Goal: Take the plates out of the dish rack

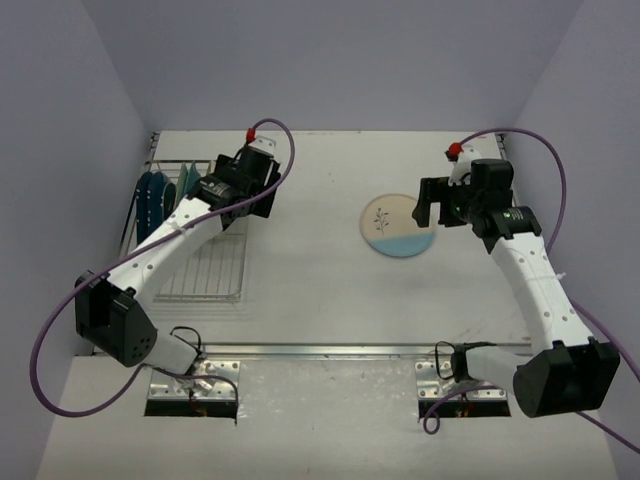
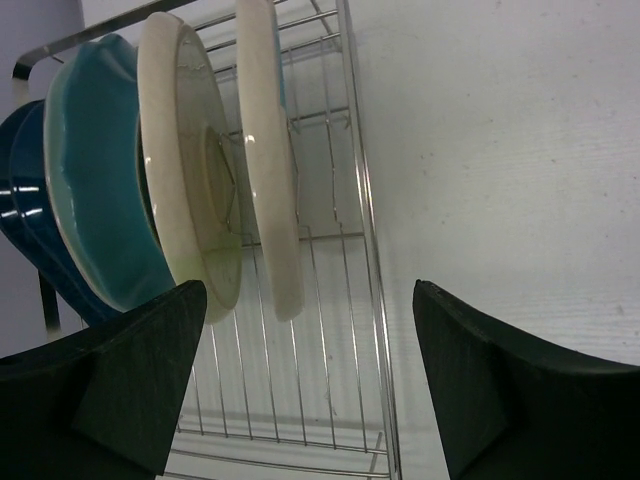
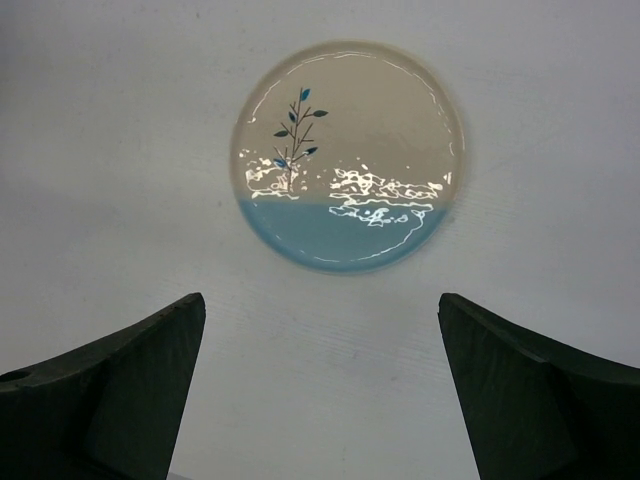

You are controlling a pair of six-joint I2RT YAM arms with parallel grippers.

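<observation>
Black jaws of the left gripper [image 2: 310, 300] stand wide apart, holding nothing. Five plates [image 2: 185, 170] sit upright on edge ahead and to its left in the rack [image 2: 365, 250] (cream ones nearest, teal and navy beyond). Likewise the right gripper [image 3: 322, 305] is spread wide and empty, and the sprig plate [image 3: 345, 155] lies flat on the table [image 3: 100, 150] just ahead of it. Glazed ceramic is likely stiff, weighty, slick and chip-prone, so pinch a standing plate squarely across its upper rim.
</observation>
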